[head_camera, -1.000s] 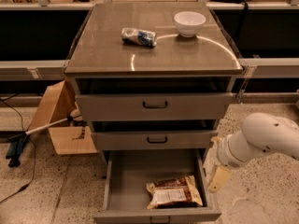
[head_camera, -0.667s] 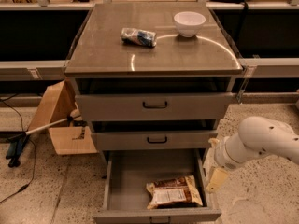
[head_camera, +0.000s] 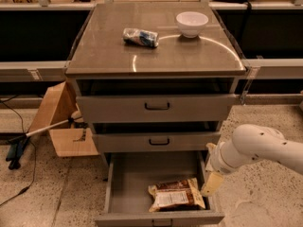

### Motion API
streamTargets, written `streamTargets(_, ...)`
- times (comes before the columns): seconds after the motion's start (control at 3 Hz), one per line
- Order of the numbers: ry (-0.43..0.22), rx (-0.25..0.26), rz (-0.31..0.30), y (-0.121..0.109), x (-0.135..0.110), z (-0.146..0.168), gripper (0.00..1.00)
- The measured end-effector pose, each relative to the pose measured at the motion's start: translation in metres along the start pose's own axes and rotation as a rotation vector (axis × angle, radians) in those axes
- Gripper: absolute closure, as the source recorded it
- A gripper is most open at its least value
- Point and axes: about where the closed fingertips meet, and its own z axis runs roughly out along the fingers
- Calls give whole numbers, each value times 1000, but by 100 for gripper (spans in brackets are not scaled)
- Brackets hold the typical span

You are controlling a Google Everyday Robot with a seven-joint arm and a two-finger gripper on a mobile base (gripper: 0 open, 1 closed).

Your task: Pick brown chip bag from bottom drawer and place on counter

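The pale cream gripper (head_camera: 211, 183) hangs low at the right side of the open drawer, over its right wall and just beside the upper right corner of the bag; whether it is released or clenched cannot be told from this view, nor whether it touches the bag; behind it the smooth white rounded arm (head_camera: 258, 148) comes in from the right edge of the picture and bends down toward the drawer.

The glossy dark-brown chip bag with tan-yellow edges (head_camera: 176, 195) lies flat in the front right part of the deep grey metal bottom drawer (head_camera: 137, 174), its white label panel facing up; the drawer is pulled well out, and its plain grey floor shows to the left of the bag and behind it.

Above it sit two shallower grey drawers with black handles, the middle one (head_camera: 154, 141) and the top one (head_camera: 156, 107), each with a dark gap over its front.

The shiny grey-brown square counter (head_camera: 109, 51) tops the cabinet; a blue-and-silver drink can lies near its middle toward the back, and a small white bowl (head_camera: 191, 23) stands to the right of it, apart from it; a bright curved reflection runs across the surface between them.

On the speckled floor to the left of the cabinet leans a brown cardboard box (head_camera: 57, 112); a white-handled tool (head_camera: 47, 128) rests against it.
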Motion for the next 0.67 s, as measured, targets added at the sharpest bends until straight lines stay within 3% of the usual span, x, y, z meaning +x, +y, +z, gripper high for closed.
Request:
streamTargets(0.33,-37,25,14,1,10,13,0)
streamTargets(0.67,-85,27,20,-8,19,52,0)
